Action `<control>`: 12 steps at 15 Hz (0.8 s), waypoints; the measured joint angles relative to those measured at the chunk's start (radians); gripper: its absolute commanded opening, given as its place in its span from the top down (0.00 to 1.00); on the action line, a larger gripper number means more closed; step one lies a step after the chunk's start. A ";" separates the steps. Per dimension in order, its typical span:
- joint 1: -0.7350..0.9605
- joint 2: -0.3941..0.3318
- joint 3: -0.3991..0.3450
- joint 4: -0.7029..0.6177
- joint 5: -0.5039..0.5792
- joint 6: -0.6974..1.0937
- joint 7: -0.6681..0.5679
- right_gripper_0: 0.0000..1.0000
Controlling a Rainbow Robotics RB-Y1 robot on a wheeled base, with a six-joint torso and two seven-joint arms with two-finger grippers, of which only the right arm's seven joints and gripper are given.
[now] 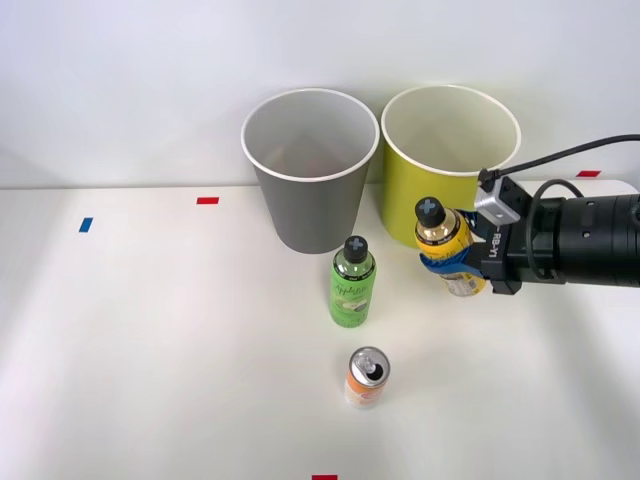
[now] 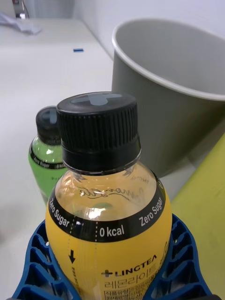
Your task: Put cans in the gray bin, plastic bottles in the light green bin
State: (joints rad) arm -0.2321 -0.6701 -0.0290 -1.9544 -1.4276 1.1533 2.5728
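**Yellow bottle in the grip**

The right gripper (image 1: pixel 452 262) is holding the yellow bottle (image 2: pixel 108 220), its blue fingers (image 2: pixel 180 262) hugging both sides. It is sitting just in front of the light green bin (image 1: pixel 400 195). The gray bin (image 1: pixel 300 210) is standing beside that. The green bottle (image 1: pixel 351 283) and the orange-white can (image 1: pixel 366 378) are standing on the tabletop (image 1: pixel 150 350).

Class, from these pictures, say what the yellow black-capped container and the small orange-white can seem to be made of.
Yellow container: looks like clear glossy plastic, since liquid shows through its shoulder above the label; cap is ribbed black plastic. Orange-white can: probably metal, given its shiny silver pull-tab top.
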 measured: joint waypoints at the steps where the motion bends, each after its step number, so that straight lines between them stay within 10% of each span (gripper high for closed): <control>1: 0.000 0.010 -0.016 -0.001 -0.035 -0.021 -0.004 1.00; 12: 0.005 0.045 -0.047 0.000 -0.387 -0.222 -0.020 1.00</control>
State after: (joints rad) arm -0.2272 -0.6252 -0.0762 -1.9547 -1.8148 0.9317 2.5531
